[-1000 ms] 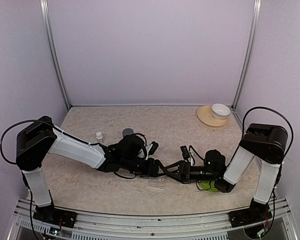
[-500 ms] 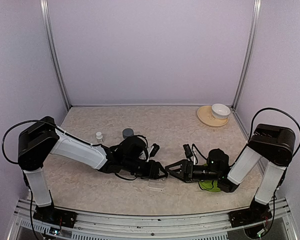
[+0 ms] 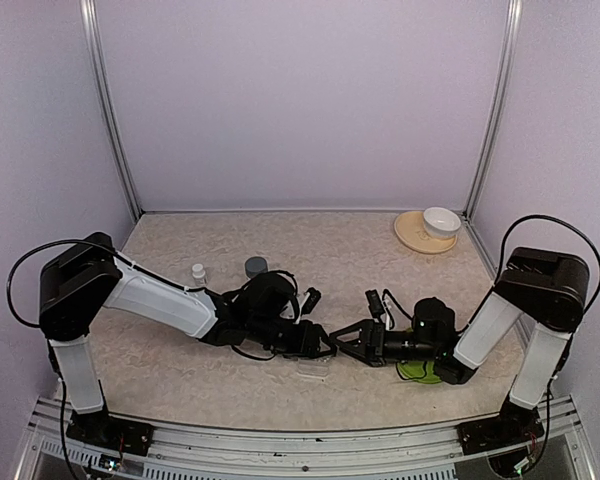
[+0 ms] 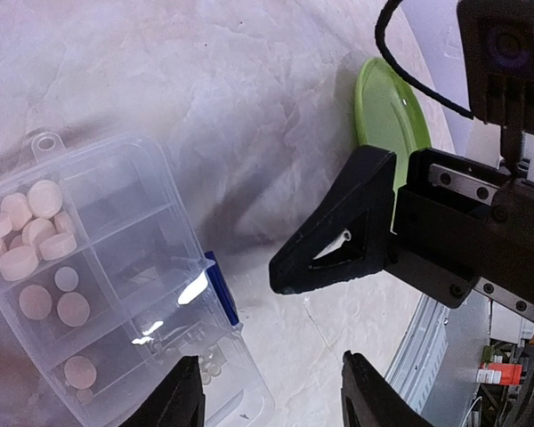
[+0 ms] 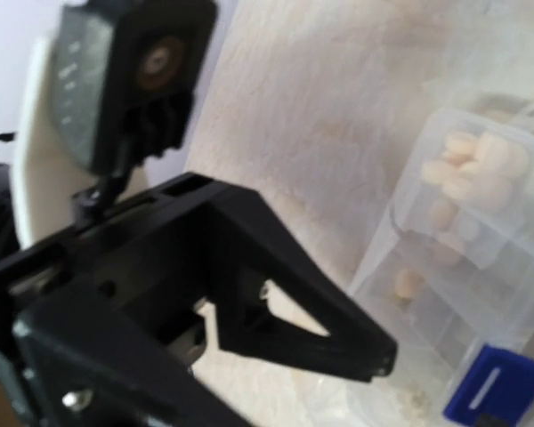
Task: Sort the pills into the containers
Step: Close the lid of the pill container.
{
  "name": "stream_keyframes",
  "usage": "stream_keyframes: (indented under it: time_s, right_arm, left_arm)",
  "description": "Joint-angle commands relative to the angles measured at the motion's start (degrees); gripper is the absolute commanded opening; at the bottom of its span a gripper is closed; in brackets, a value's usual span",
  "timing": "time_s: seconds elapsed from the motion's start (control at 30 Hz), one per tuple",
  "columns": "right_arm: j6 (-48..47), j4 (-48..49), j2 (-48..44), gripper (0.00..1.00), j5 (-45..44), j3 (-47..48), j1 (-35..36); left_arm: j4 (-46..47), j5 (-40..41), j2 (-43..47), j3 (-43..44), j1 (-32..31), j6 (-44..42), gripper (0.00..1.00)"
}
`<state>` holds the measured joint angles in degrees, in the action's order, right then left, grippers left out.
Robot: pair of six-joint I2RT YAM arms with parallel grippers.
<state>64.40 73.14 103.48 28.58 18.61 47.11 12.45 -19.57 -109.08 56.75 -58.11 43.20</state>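
Near the worktop's [image 3: 330, 250] front edge, the pill organiser [image 4: 98, 294] was straddled by the left gripper [image 4: 273, 396], fingers half-spread, probably for steadying; the right gripper [image 3: 342, 346] was spread wide.

high rear camera overlooks the table [image 3: 330, 250]; both close wrist cameras share the containers [image 4: 116, 267].

The left arm [image 3: 160, 300] and right arm [image 3: 480, 335] are reaching inward from opposite sides, their forearms lying low and nearly level. The left gripper [image 3: 321, 343] and right gripper [image 3: 342, 345] are pointing tip to tip, almost meeting. The left gripper's fingers [image 4: 185, 400] are standing partly apart, gripping nothing. The right gripper's jaws are gaping wide.
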Motion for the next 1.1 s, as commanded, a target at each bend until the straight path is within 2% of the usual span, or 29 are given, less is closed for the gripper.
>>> stream_keyframes:
  time_s: [0.0, 0.73, 0.87, 1.07]
  right_arm:
    - [0.99, -3.12, 1.69, 1.0, -1.24, 1.82, -0.35]
    - [5.6, -1.27, 9.61, 1.0, 2.28, 7.05, -1.23]
    - [4.78, -6.03, 8.42, 1.0, 2.49, 7.9, -1.24]
    - [2.17, -19.44, 3.42, 1.0, 0.56, 8.74, -1.24]
  left_arm:
    - [-0.99, -0.66, -1.34, 0.16, -0.43, -0.48, 0.52]
    - [1.97, -2.31, -0.73, -1.63, 0.45, -0.25, 0.5]
    - [1.9, -2.2, -0.65, -1.76, 0.58, -0.32, 0.5]
    - [1.99, 0.08, 0.71, -2.37, 0.75, -0.05, 0.5]
